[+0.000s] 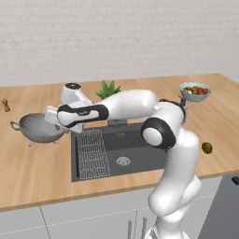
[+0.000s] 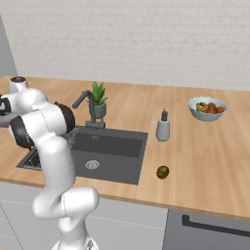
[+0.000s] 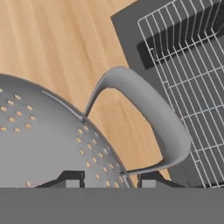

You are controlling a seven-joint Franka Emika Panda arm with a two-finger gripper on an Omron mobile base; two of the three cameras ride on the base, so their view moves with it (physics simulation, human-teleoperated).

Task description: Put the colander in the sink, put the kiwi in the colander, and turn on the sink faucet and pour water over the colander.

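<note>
Two dark fingertips (image 3: 74, 178) straddle the round grey perforated metal colander's (image 3: 43, 140) rim, jaws narrowly apart; close squarely beside its loop handle (image 3: 153, 113) before lifting toward the dark rectangular sink (image 1: 135, 144).

White brick wall (image 1: 116, 32) behind. Light wooden countertop (image 1: 37, 163) running wall to wall. Pale grey cabinet fronts (image 1: 84, 219) below; dark appliance with handle (image 2: 215, 227) at right. Even light.

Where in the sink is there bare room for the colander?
The sink floor around the drain is bare, between the wire rack on its left and the arm over its right. The colander stands on the counter left of the rack, tool at its rim.
</note>
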